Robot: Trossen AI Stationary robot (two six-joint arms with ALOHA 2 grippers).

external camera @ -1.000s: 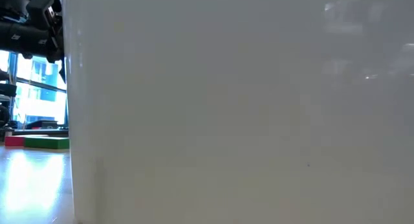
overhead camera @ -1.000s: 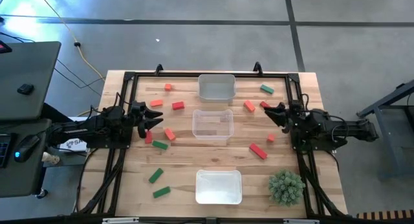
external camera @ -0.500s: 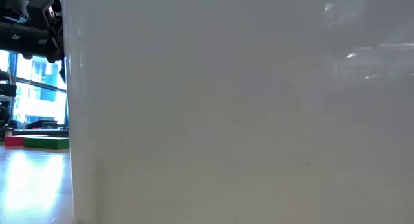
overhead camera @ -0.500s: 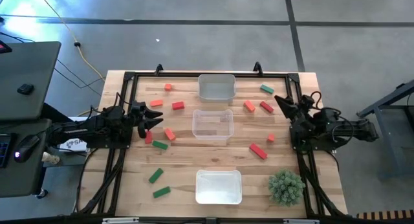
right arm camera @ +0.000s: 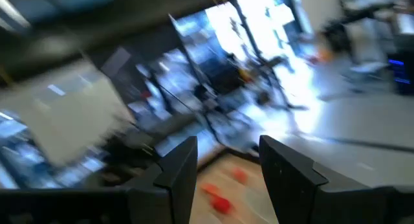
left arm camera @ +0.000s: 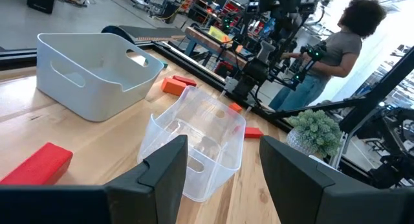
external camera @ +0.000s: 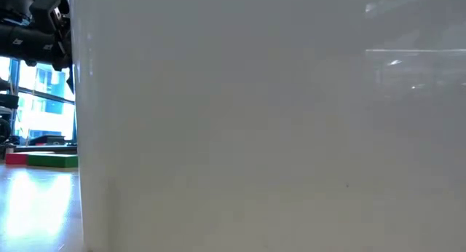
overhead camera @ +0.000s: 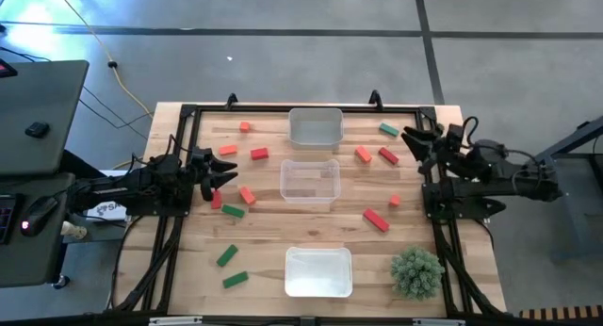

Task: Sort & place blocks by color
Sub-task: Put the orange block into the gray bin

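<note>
Orange, red and green blocks lie flat and scattered on the wooden table: an orange block (overhead camera: pixel 247 194), a red one (overhead camera: pixel 216 200) and a green one (overhead camera: pixel 234 211) lie just near-side of my left gripper (overhead camera: pixel 226 172). That gripper stands open at the left edge, pointing level at the clear tray (left arm camera: pixel 197 143), nothing between its fingers. My right gripper (overhead camera: pixel 412 138) hovers open and empty above the right edge, near a red block (overhead camera: pixel 387 155) and a green block (overhead camera: pixel 389 129). Its wrist view is blurred.
Three trays stand in a row down the middle: a grey-white one (overhead camera: pixel 315 127) far, the clear one (overhead camera: pixel 309 182) in the middle, a white one (overhead camera: pixel 318 271) near, whose wall (external camera: pixel 277 135) fills the low view. A spiky green plant ball (overhead camera: pixel 416 272) sits near right. A person (left arm camera: pixel 336 49) stands beyond the table.
My right gripper has risen from the table's right side and drawn toward the far edge, rolling at the wrist; its fingers have stayed apart and empty. No block has moved.
</note>
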